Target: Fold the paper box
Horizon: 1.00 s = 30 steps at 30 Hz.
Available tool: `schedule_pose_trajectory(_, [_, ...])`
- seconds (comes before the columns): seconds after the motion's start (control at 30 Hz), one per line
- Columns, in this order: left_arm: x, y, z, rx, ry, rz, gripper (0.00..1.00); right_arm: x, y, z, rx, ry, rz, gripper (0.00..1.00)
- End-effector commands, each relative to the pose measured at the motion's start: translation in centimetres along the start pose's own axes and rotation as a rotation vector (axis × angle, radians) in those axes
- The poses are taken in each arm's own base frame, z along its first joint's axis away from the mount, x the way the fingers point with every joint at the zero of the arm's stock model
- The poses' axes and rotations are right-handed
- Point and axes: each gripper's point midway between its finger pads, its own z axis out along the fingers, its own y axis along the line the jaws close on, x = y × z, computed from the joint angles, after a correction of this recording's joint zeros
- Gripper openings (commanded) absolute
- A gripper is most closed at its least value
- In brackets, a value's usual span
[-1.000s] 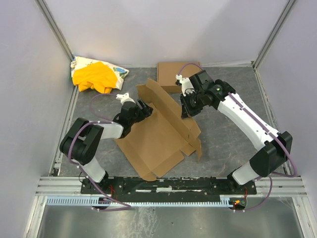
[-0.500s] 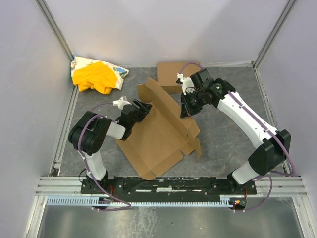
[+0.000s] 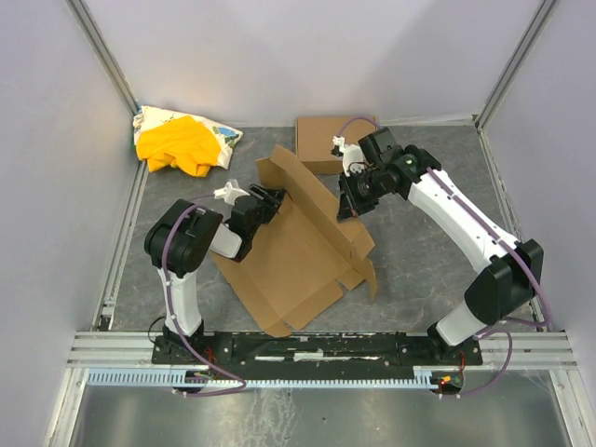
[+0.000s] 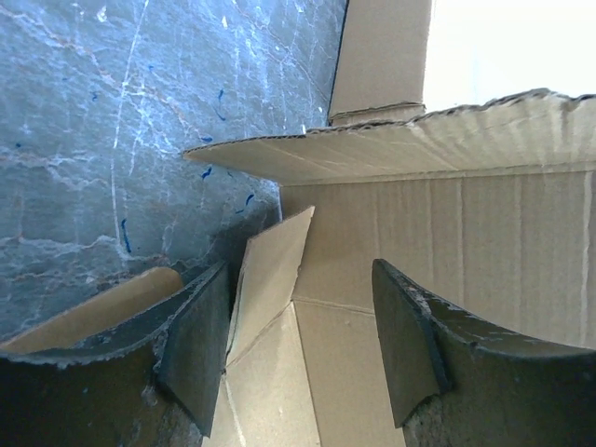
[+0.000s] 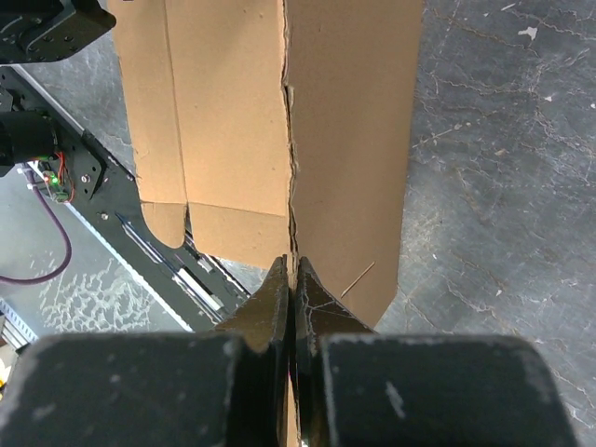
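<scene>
Brown cardboard, the paper box (image 3: 289, 265) lies half unfolded in the middle of the grey table (image 3: 428, 261), with a flat base and one long wall raised on its right. The right gripper (image 3: 346, 207) pinches that wall's edge, fingers pressed together. The left gripper (image 4: 298, 321) has its fingers spread either side of a small corner flap.

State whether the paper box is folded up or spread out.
Mostly spread: the paper box lies flat, with one long flap raised, pinched in the right gripper.
</scene>
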Motion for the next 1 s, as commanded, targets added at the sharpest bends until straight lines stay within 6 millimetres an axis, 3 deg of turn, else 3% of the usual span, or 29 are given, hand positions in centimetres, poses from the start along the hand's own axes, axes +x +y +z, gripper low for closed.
schedule_pose_trajectory(0.0, [-1.6, -1.0, -0.4, 0.083, -0.089, -0.027, 0.66, 0.7, -2.0, 0.7, 0.068, 0.05, 0.02, 0.04])
schedule_pose_trajectory(0.2, [-2.0, -2.8, -2.3, 0.193, -0.101, 0.019, 0.56, 0.2, -2.4, 0.5, 0.081, 0.042, 0.03, 0.04])
schedule_pose_trajectory(0.53, [0.9, -4.6, -3.8, 0.287, 0.021, 0.125, 0.53, 0.2, -2.4, 0.7, 0.074, 0.05, 0.036, 0.04])
schedule_pose_trajectory(0.97, [5.5, -0.7, -5.5, 0.153, 0.229, 0.203, 0.49, 0.1, -3.0, 0.7, 0.111, 0.05, 0.034, 0.04])
